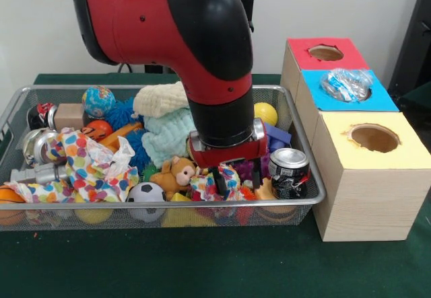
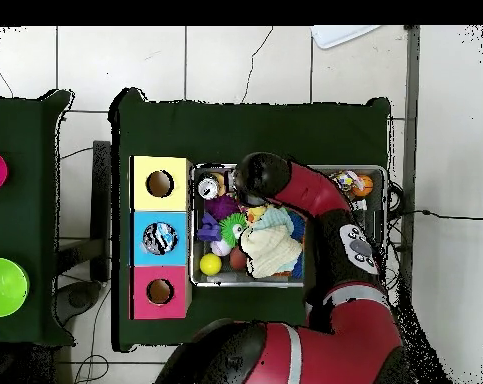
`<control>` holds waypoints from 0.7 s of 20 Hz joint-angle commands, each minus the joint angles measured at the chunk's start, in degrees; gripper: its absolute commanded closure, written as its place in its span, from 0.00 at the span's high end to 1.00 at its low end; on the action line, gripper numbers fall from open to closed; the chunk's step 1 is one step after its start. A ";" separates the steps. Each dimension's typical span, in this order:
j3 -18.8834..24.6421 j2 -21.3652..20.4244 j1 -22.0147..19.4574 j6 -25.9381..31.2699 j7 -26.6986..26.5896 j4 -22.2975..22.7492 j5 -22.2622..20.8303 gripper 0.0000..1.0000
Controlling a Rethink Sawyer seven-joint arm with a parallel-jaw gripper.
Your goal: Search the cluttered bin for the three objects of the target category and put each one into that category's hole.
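The pincer (image 1: 225, 182) is seen lowered into the bin (image 1: 306, 151) at centre frame, its black fingers (image 1: 220, 181) fully parted among patterned paper (image 1: 205, 185), nothing clearly gripped. A can (image 1: 289, 171) stands just right of it against the bin's right rim. Little free room is left between the toys. A crushed bottle (image 1: 347, 84) sits in the blue box's hole (image 1: 351, 89), upper right

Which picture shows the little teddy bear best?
The front view. The teddy bear sits in plain sight in the wire bin, beside the soccer ball, just left of the gripper. In the overhead view the arm covers that part, so I cannot find it.
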 commanded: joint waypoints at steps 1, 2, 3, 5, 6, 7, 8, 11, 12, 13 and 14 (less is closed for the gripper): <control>-3.39 7.29 2.49 -6.22 13.09 -1.33 -2.14 1.00; -4.05 7.66 2.81 -6.70 13.09 -1.76 -2.17 1.00; -4.71 8.02 3.15 -7.08 13.08 -2.16 -2.23 1.00; -6.08 8.85 3.98 -7.09 12.91 -3.31 -2.36 1.00; -6.68 9.11 4.40 -6.97 12.74 -3.82 -2.47 1.00; -7.71 9.55 5.04 -6.61 12.38 -4.80 -3.00 1.00; -9.61 10.09 6.18 -6.38 11.78 -6.39 -4.31 1.00; -17.33 12.45 9.94 -4.07 10.78 -11.87 -8.70 1.00; -17.46 12.77 9.79 -3.90 9.15 -12.61 -9.58 1.00; -17.85 13.01 9.89 -2.87 7.81 -13.47 -10.37 1.00; -18.25 13.25 9.98 -1.85 6.47 -14.32 -11.16 1.00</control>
